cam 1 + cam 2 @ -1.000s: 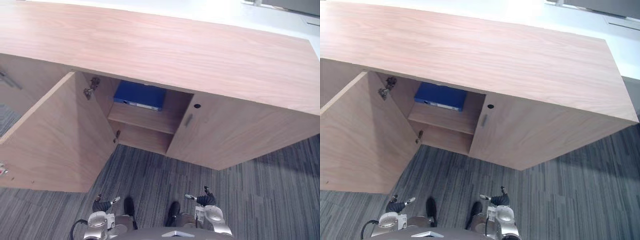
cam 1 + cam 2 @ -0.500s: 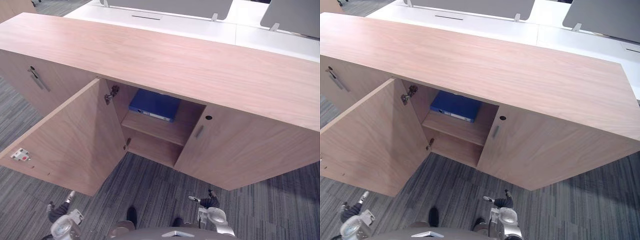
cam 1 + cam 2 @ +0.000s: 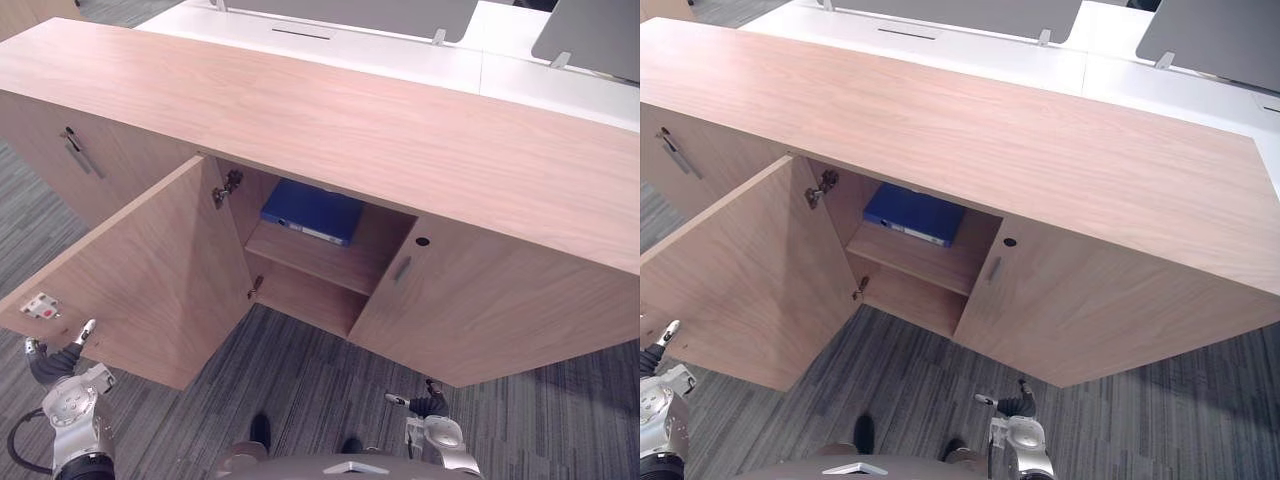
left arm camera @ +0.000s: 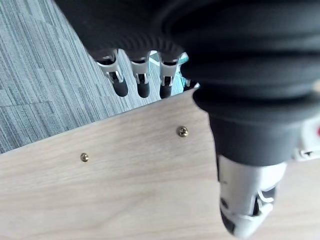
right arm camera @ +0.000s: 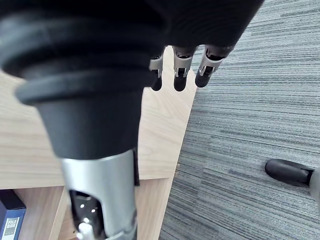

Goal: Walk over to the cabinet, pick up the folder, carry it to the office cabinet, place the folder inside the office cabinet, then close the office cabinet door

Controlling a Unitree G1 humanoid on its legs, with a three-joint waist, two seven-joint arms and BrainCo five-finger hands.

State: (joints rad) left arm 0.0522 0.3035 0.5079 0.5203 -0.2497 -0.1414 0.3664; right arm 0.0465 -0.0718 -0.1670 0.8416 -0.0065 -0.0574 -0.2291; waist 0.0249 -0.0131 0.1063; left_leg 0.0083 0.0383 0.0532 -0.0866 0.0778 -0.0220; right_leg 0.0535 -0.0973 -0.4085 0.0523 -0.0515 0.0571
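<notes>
Blue folder (image 3: 312, 211), flat on upper cab. shelf (image 3: 325, 262)

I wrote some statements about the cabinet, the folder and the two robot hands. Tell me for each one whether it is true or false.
1. The blue folder lies on the upper shelf inside the cabinet. True.
2. Both cabinet doors are shut. False: the left door stands open; the right door is shut.
3. The left robot hand holds the folder. False: it is open and empty, beside the open door's lower edge.
4. The right robot hand hangs low over the carpet, holding nothing. True.
</notes>
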